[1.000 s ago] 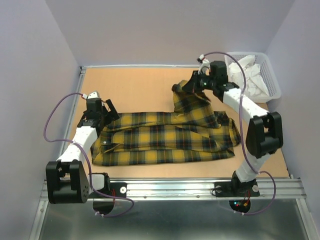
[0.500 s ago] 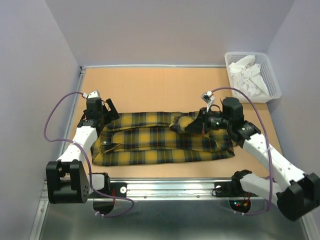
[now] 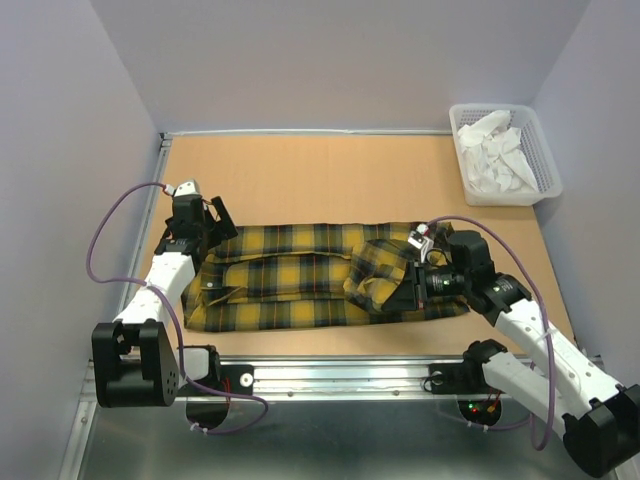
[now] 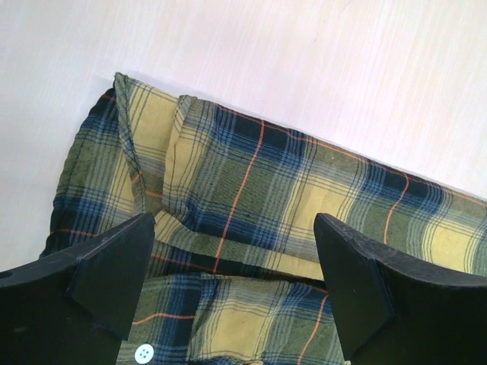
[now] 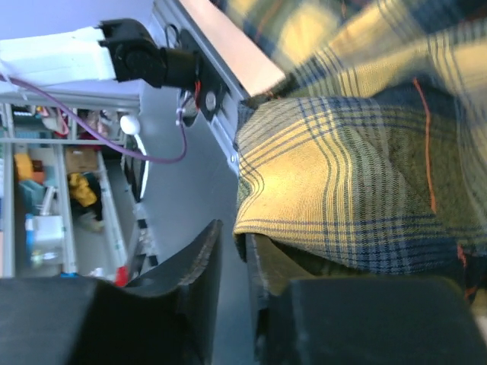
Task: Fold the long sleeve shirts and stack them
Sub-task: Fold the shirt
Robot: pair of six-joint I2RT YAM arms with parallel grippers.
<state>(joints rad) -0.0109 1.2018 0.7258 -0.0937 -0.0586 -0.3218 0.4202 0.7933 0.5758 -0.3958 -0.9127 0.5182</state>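
Compared with a second ago, the right hand (image 3: pixel 403 286) has travelled from the far right of the tabletop (image 3: pixel 320 180), near the white basket (image 3: pixel 510 200), to the near right. The raised sleeve it carried now lies doubled over the right end of the shirt (image 3: pixel 290 275). The left arm has not moved.

The right hand's fingers are slightly apart and opening, just by a fold of the plaid cloth, seen closely in the right wrist view (image 5: pixel 232 239). The left hand (image 3: pixel 215 225) has its fingers apart over the shirt's left end (image 4: pixel 233 220); whether they touch the cloth cannot be told.

The shirt (image 4: pixel 251 190) is yellow and dark plaid with thin orange lines. It is folded into a flat band, lumpy where the sleeve is heaped (image 5: pixel 342 175). A small white button (image 4: pixel 143 352) shows near the left end.

The shirt lies in the near half of the tabletop. Its long axis runs left to right, parallel to the near edge. Which end bears the collar is unclear.
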